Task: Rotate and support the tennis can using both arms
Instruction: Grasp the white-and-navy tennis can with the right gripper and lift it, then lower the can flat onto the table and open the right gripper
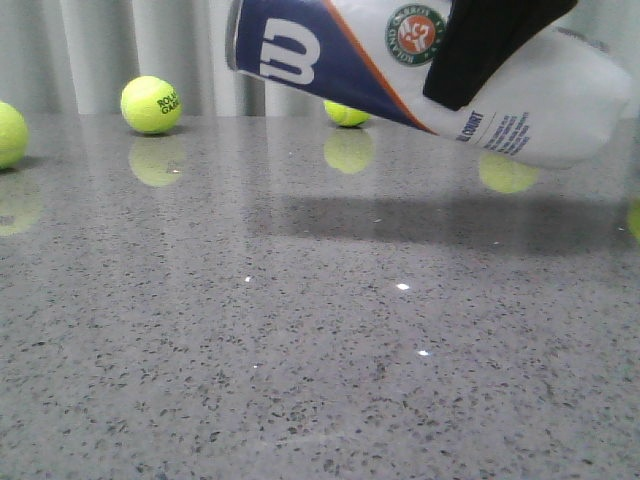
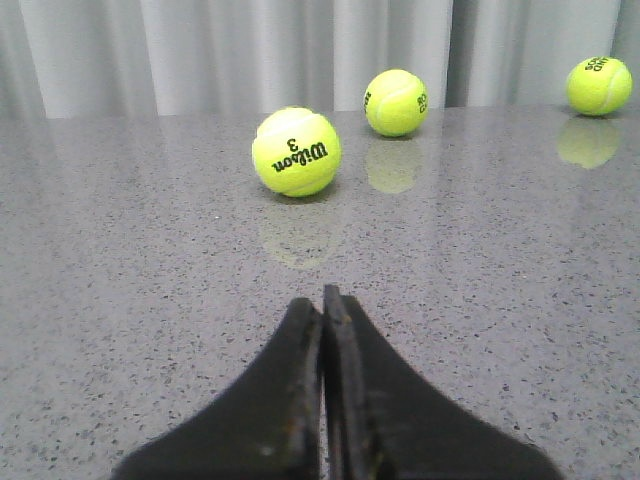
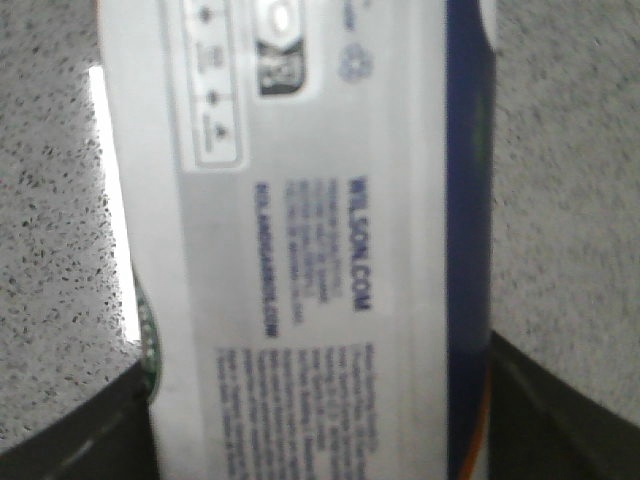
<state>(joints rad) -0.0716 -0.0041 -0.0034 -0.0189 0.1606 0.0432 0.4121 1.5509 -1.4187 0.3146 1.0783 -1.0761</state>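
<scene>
Holding can [image 1: 420, 75] tilted above desk [image 1: 300, 350]: right fingers [image 3: 320, 420] clamp it; left fingers [image 2: 323, 330] closed, empty. Bring left under navy end.

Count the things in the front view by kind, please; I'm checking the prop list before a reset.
tennis balls: 4 (their reflections not counted)
tennis can: 1
Total: 5
</scene>
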